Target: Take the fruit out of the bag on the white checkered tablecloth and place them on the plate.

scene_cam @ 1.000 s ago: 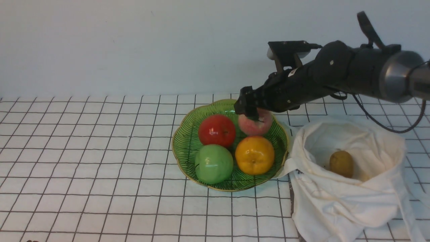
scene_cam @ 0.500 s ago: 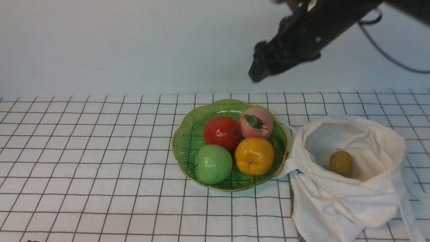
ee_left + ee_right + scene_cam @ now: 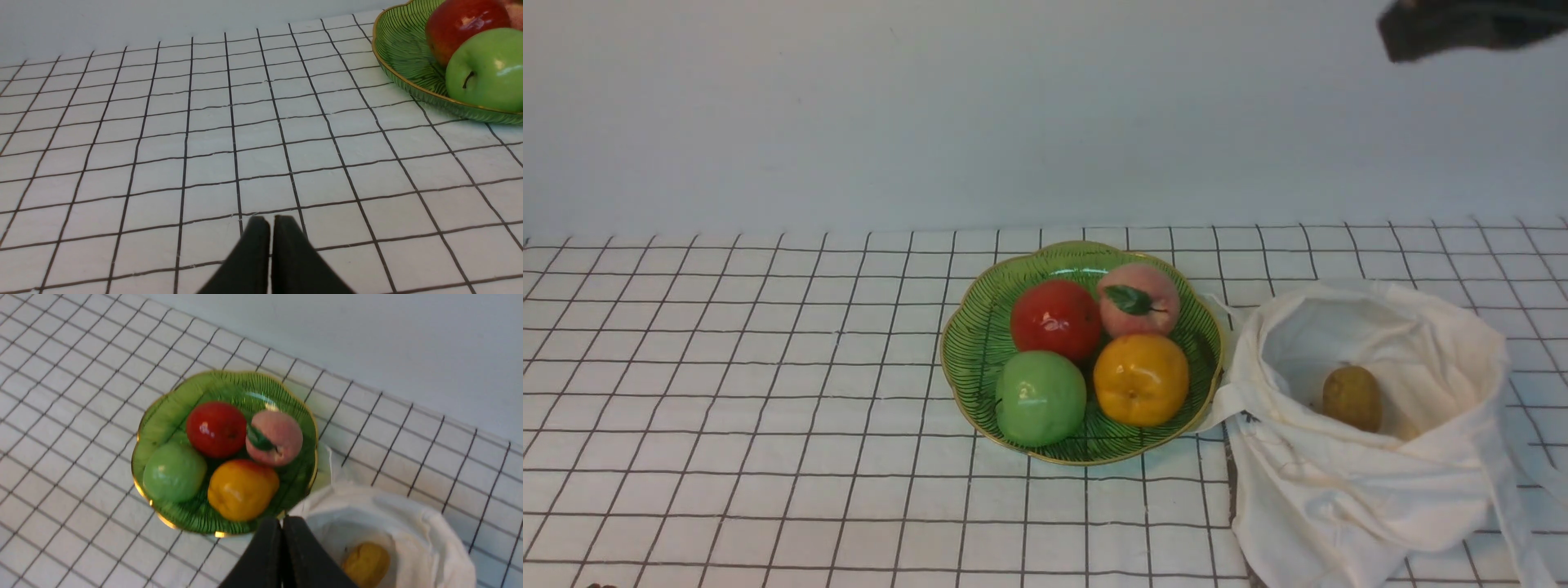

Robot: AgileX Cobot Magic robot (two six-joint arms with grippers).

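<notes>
Peach [image 3: 1139,300]: sitting on the plate [image 3: 977,359], touching the red apple [image 3: 1055,318] and the orange [image 3: 1141,379].
Brown fruit [image 3: 1352,398]: lying deep in the open bag [image 3: 1372,490], just beside the plate on the white checkered tablecloth [image 3: 768,367].
Right jaws: hanging high above plate edge and bag, pressed together, carrying nothing.
Left jaws: also closed and empty, idling over bare cloth (no part in this, I'd say).
Doing it well: I'd be opening wide, dropping straight into the bag's mouth, pinching the fruit without snagging fabric.
Writing: I'm seeing no brand or lettering anywhere.

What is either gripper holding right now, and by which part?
Nothing. Left gripper and right gripper are shut, empty; peach lies on plate, kiwi in bag.
</notes>
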